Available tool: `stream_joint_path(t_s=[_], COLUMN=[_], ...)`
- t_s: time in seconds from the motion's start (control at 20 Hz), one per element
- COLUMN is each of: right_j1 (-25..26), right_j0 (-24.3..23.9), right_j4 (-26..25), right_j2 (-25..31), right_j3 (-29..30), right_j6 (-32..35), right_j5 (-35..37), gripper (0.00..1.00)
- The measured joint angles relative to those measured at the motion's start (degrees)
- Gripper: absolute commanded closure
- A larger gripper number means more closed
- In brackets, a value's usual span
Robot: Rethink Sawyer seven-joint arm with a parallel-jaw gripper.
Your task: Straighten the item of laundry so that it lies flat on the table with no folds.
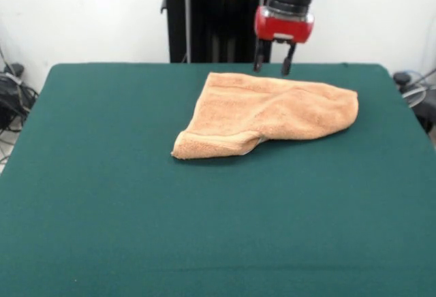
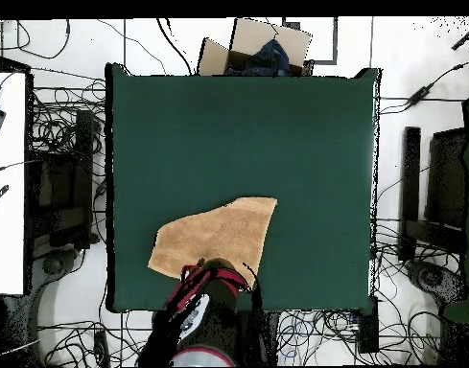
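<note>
We hover our gripper [image 1: 274, 59], jaws open and empty, above the folded towel [image 1: 272, 112] near the bench's [image 1: 102, 174] pedestal edge; next, grasp a corner.

front faces robot, overhead straight down

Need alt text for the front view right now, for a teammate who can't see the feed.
A peach-orange towel lies folded and rumpled on the far half of the green table. The red and black arm's end effector hangs open just above the towel's far edge, holding nothing.
</note>
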Motion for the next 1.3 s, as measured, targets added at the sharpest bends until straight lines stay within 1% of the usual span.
stream_joint_path(t_s=[0.05, 0.25, 0.4, 0.45, 0.7, 0.85, 0.9, 1.0, 1.05, 1.2, 1.25, 1.3], right_j1=[2.76, 8.57, 11.40, 14.16, 20.65, 23.99, 25.96, 27.19, 29.02, 30.69, 32.19, 32.83], right_j0=[1.07, 2.47, 2.69, 2.65, 2.33, 1.53, 0.77, 0.23, -0.65, -1.18, -1.49, -1.59], right_j4=[1.02, 4.34, 6.18, 7.98, 11.18, 11.29, 11.16, 10.87, 9.91, 8.21, 6.96, 6.37], right_j2=[-3.04, -8.48, -10.70, -12.69, -16.56, -17.99, -18.66, -19.09, -20.01, -21.40, -22.33, -22.79], right_j3=[-0.91, -2.09, -2.44, -2.68, -2.89, -3.03, -3.17, -3.35, -3.87, -4.40, -5.03, -5.40], right_j6=[0.00, 0.00, 0.00, 0.00, 0.00, 0.00, 0.00, -0.01, -0.02, -0.07, -0.11, -0.11], right_j5=[-4.96, -15.48, -20.32, -24.77, -33.83, -37.65, -39.49, -40.45, -43.55, -48.35, -51.29, -52.46], gripper=[0.00, 0.00, 0.00, 0.00, 0.00, 0.00, 0.00, 0.00, 0.00, 0.00, 0.00, 0.00])
